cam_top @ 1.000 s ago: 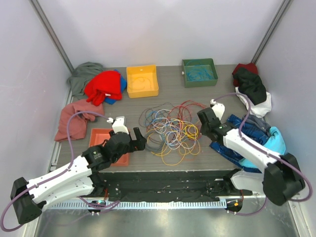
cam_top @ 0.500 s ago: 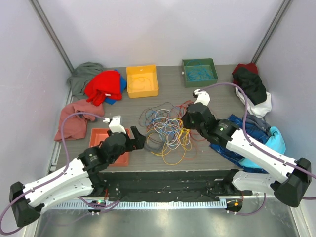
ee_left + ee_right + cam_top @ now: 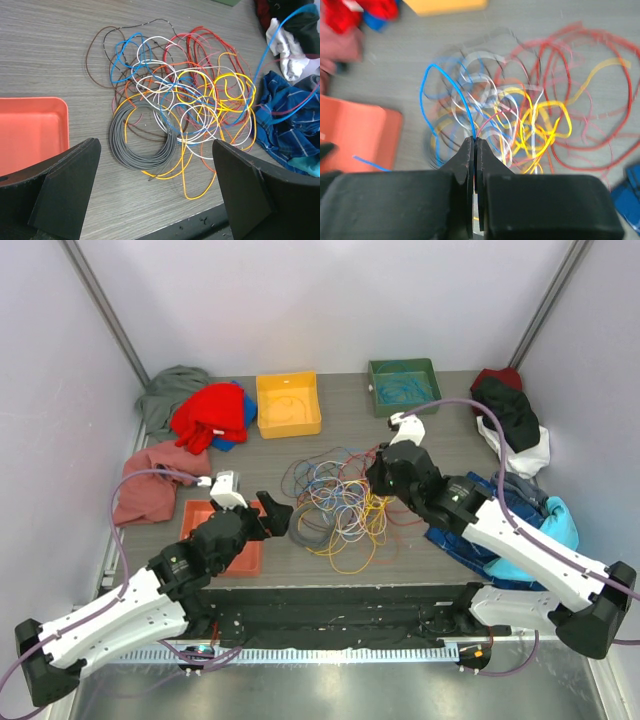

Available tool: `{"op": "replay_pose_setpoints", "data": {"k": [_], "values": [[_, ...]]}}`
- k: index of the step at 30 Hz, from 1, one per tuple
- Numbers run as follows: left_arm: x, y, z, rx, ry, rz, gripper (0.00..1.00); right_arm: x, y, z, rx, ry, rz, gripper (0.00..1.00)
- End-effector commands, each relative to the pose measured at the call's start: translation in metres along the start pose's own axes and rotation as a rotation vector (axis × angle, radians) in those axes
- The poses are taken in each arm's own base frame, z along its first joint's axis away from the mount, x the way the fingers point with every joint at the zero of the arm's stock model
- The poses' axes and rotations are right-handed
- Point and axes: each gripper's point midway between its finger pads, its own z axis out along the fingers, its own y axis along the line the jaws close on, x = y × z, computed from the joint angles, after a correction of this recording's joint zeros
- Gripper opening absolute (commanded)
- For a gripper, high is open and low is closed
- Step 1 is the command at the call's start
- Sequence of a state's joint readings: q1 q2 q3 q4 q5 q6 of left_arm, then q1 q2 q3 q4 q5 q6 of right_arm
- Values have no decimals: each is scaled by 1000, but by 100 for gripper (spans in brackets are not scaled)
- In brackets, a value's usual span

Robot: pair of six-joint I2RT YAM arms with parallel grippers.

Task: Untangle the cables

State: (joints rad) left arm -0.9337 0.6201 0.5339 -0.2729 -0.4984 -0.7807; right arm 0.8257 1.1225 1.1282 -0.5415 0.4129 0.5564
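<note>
The cables [image 3: 340,502] lie in a tangled pile of red, orange, yellow, blue, white and brown loops at the table's middle. A grey coil [image 3: 142,145] lies at the pile's near left. My right gripper [image 3: 375,480] hangs over the pile's right side. In the right wrist view it [image 3: 475,142] is shut on a blue cable [image 3: 442,80] that loops up from its tips; a thin pink strand meets the same tips. My left gripper [image 3: 279,517] is open and empty, just left of the pile. In the left wrist view its fingers [image 3: 65,190] stand wide apart, nearer than the grey coil.
An orange tray [image 3: 198,512] sits under my left arm. A yellow bin [image 3: 288,403] and a green bin [image 3: 404,386] holding cables stand at the back. Clothes lie around: red [image 3: 212,415], pink [image 3: 150,480], grey [image 3: 170,388], black and white [image 3: 512,420], blue plaid [image 3: 520,502].
My right gripper has swung left from the pile's right edge over the pile, holding the blue cable. My left gripper has risen slightly.
</note>
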Motion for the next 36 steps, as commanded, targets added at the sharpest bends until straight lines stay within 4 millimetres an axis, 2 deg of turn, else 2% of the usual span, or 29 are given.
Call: {"op": "replay_pose_setpoints", "data": {"k": [1, 2, 3, 4, 6, 7, 11, 14, 17, 19, 23, 36], "values": [[-9, -7, 4, 19, -43, -19, 100, 57, -21, 8, 34, 124, -24, 7], [-9, -6, 4, 17, -41, -16, 100, 61, -25, 7, 46, 129, -15, 15], [-7, -6, 4, 14, -38, -14, 100, 66, -30, 6, 59, 139, -18, 28], [-7, -5, 4, 13, -39, -14, 100, 71, -34, 6, 69, 145, -20, 33], [-5, -4, 5, 12, -33, -14, 100, 63, -40, 0, 90, 110, -8, 43], [-4, -3, 6, 8, -31, -12, 100, 56, -38, -3, 87, 92, -3, 44], [2, -2, 7, 6, -17, -12, 100, 42, -28, -5, 55, 70, -11, 46], [4, -1, 8, 3, -10, -17, 100, 54, -22, 9, 49, 119, -35, 45], [8, -2, 7, 8, 3, -26, 100, 77, -22, 26, 55, 176, -40, 45], [12, -1, 7, 8, 17, -34, 100, 92, -33, 34, 104, 196, -59, 45], [20, 2, 8, 8, 34, -47, 100, 98, -56, 45, 211, 169, -104, 45], [22, 6, 8, -2, 39, -31, 100, 123, -95, 71, 363, 229, -212, 45]]}}
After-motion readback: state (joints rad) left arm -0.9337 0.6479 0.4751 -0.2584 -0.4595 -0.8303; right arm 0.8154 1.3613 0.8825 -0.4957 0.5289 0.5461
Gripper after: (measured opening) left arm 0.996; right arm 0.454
